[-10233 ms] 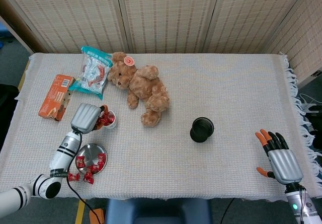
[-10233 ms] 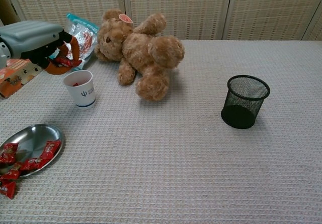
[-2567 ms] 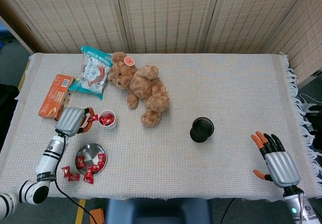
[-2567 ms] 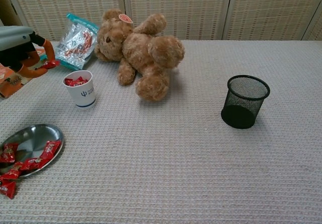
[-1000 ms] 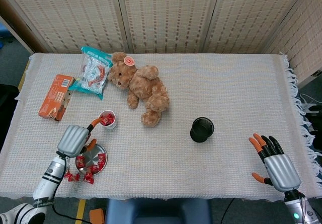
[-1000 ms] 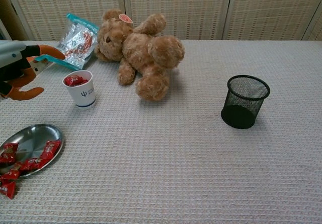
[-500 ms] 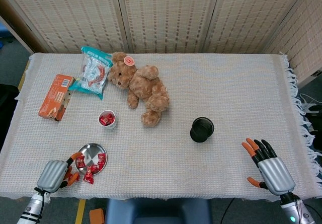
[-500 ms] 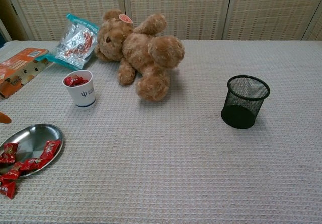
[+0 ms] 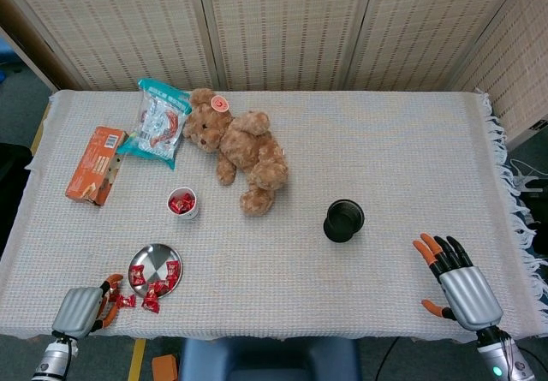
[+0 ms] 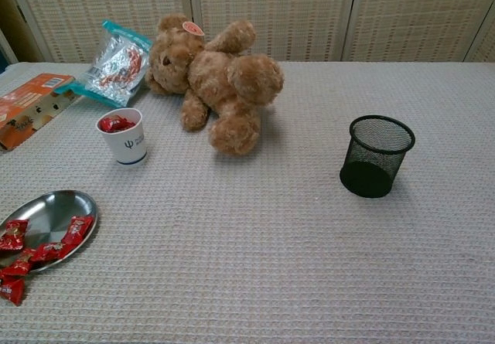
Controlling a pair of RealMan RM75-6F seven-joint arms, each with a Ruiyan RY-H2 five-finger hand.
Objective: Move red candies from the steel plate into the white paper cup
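Both hands showed in the head view and I held them low at the near edge of the table (image 9: 385,141). My left hand (image 9: 79,311) sat at the near left corner, over the cloth's edge, fingers curled in; I could not tell whether it held anything. My right hand (image 9: 458,285) was near the near right corner, fingers spread apart and holding nothing. The steel plate (image 9: 152,259) lay near the near left corner with red candies (image 9: 157,280) on its near rim and a few spilled onto the cloth just beside it, close to my left hand. The white paper cup (image 9: 182,203) stood upright further in from the plate, apart from it, with red candy inside. A teddy bear (image 9: 240,148) lay beyond the cup, a snack bag (image 9: 158,122) and an orange box (image 9: 94,164) toward the far left corner, and a black mesh cup (image 9: 343,220) stood right of centre.

From the chest view I saw neither hand. The steel plate (image 10: 42,212) sat at the near left edge with red candies (image 10: 46,247) along its near side, some hanging off the rim onto the cloth. The white paper cup (image 10: 124,139) stood upright behind it, red wrappers showing at the top. The teddy bear (image 10: 216,81) lay on its back to the cup's right, the snack bag (image 10: 116,62) and orange box (image 10: 31,108) at the far left, the black mesh cup (image 10: 377,156) upright toward the right
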